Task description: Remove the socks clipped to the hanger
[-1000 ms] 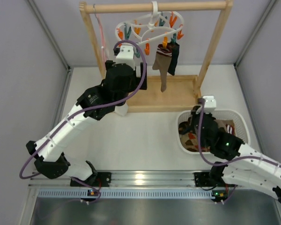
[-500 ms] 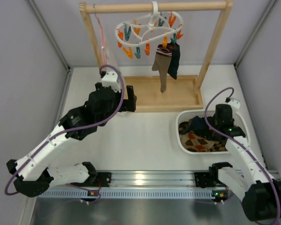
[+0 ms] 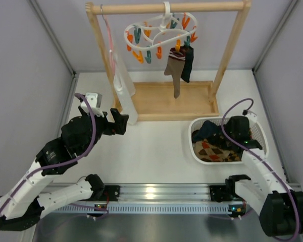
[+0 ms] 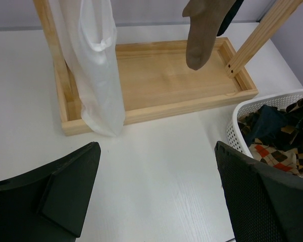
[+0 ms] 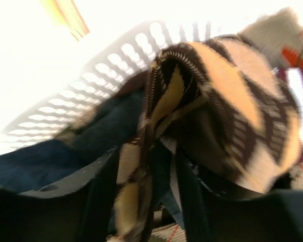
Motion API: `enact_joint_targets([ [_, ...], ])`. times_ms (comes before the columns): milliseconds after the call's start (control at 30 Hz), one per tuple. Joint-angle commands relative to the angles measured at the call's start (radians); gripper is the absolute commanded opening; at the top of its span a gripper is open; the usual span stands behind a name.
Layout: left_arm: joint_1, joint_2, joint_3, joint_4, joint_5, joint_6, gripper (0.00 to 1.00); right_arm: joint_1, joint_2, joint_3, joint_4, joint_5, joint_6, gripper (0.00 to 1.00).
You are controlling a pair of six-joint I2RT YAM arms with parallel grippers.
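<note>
Left tool point(image 3: 122, 121), wide open and empty, has withdrawn to mid-left. Right tool point(image 5: 146, 199) straddles the diamond-patterned sock point(image 5: 227, 101) in the basket point(image 5: 91, 96); grip unclear.

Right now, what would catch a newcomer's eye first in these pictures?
The white peg hanger, bristling with orange and teal pins, hangs from the wooden rail at the back with a taupe-brown sock and a dark sock clipped on its right side. At right, a white basket holds a heap of socks; the right gripper is down in it, a diamond-patterned sock between its fingers.
</note>
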Motion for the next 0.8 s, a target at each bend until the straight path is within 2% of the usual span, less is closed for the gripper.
enact_joint_targets([
  [0, -0.002, -0.038, -0.026, 0.030, -0.003, 0.023, 0.98, -0.020, -0.129, 0.085, -0.081, 0.038, -0.002, 0.51],
  [67, -0.002, -0.050, -0.035, 0.031, -0.006, 0.026, 0.98, -0.020, -0.163, 0.107, -0.117, 0.055, -0.015, 0.55],
  [233, -0.002, -0.078, -0.046, 0.031, -0.009, 0.041, 0.98, -0.025, -0.248, 0.164, -0.201, 0.066, -0.057, 0.75],
  [333, -0.002, -0.104, -0.063, 0.031, 0.006, 0.070, 0.98, -0.025, -0.313, 0.199, -0.194, -0.032, -0.130, 0.89],
  [400, -0.002, -0.122, -0.089, 0.033, 0.017, 0.089, 0.98, -0.025, -0.346, 0.193, -0.087, -0.148, -0.170, 0.93],
  [433, -0.002, -0.145, -0.100, 0.034, 0.018, 0.095, 0.98, -0.025, -0.357, 0.184, -0.030, -0.309, -0.177, 0.93],
  [500, -0.002, -0.162, -0.138, 0.036, 0.001, 0.092, 0.98, -0.025, -0.351, 0.149, 0.108, -0.486, -0.166, 0.92],
  [533, -0.002, -0.182, -0.152, 0.037, -0.006, 0.081, 0.98, -0.025, -0.335, 0.138, 0.241, -0.641, -0.154, 0.91],
  [567, -0.003, -0.187, -0.165, 0.045, -0.008, 0.063, 0.98, -0.021, -0.312, 0.119, 0.350, -0.705, -0.134, 0.89],
  [633, -0.002, -0.194, -0.192, 0.062, 0.001, 0.061, 0.98, -0.007, -0.214, 0.127, 0.472, -0.796, -0.103, 0.86],
  [667, -0.002, -0.193, -0.198, 0.065, 0.004, 0.063, 0.98, 0.030, -0.175, 0.166, 0.534, -0.795, -0.118, 0.85],
  [767, 0.000, -0.182, -0.201, 0.065, 0.020, 0.064, 0.98, 0.131, 0.018, 0.284, 0.540, -0.725, -0.236, 0.80],
])
